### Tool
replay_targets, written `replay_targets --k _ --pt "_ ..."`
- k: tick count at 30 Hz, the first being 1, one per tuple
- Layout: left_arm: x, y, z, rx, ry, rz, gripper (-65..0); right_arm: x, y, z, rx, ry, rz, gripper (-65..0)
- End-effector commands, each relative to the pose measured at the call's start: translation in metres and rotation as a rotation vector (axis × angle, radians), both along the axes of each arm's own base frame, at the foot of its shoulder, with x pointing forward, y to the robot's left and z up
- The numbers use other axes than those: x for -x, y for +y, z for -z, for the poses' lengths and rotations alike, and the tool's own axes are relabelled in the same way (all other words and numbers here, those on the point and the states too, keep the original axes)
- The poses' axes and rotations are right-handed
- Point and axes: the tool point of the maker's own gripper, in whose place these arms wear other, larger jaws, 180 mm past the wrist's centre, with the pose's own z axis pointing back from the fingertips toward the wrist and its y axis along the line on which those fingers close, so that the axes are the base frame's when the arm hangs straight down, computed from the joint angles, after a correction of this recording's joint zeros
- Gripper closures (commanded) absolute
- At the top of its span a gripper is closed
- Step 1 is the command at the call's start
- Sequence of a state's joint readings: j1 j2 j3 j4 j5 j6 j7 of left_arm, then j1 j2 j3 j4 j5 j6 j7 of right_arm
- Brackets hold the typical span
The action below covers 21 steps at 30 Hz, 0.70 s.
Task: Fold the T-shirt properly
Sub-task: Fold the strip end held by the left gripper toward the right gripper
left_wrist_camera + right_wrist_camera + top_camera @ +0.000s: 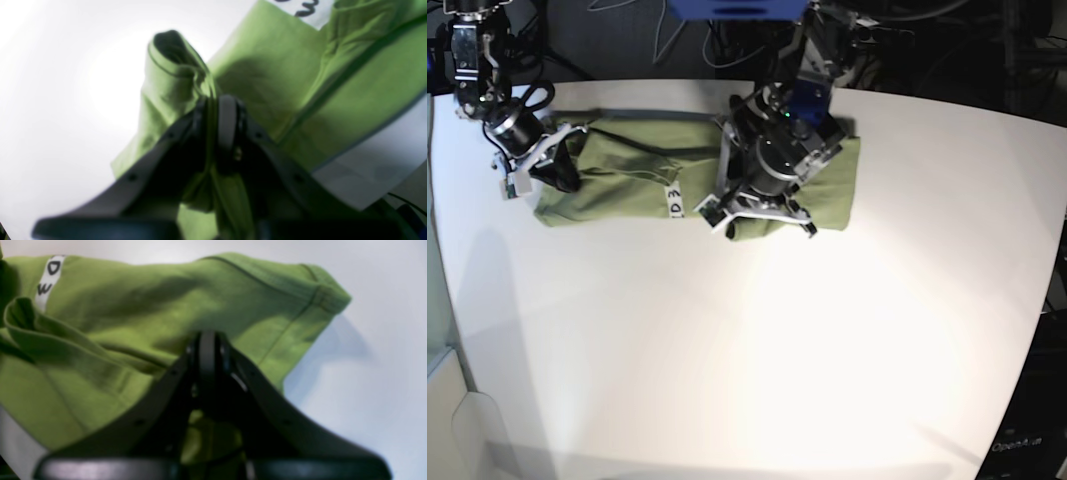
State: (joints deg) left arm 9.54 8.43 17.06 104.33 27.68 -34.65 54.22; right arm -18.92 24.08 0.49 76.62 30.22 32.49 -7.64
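Two grippers are clamped on the shirt (627, 185), a green tee lying as a long, wrinkled band across the far part of the white table (827, 350), with a white tag (673, 201) showing black letters on its near edge. Left gripper (217, 110) has its jaws nearly closed, pinching a raised fold at the band's middle. Right gripper (207, 343) has its jaws fully closed on cloth at the hemmed end.
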Motion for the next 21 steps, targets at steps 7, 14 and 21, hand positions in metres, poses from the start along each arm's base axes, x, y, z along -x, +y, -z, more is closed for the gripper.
replay_targets --k 7,14,21 --pt "0.002 -0.018 -0.012 0.041 -0.032 0.038 -2.6 0.001 -0.003 0.0 0.024 0.014 -0.017 -0.9" --pt "0.01 -0.027 -0.012 0.048 -0.026 0.064 -22.9 0.001 -0.004 0.0 0.026 0.014 -0.017 -0.9" --pt "0.012 -0.033 -0.02 0.042 -0.047 0.132 -19.3 0.001 -0.004 0.0 0.027 0.014 -0.018 -0.9"
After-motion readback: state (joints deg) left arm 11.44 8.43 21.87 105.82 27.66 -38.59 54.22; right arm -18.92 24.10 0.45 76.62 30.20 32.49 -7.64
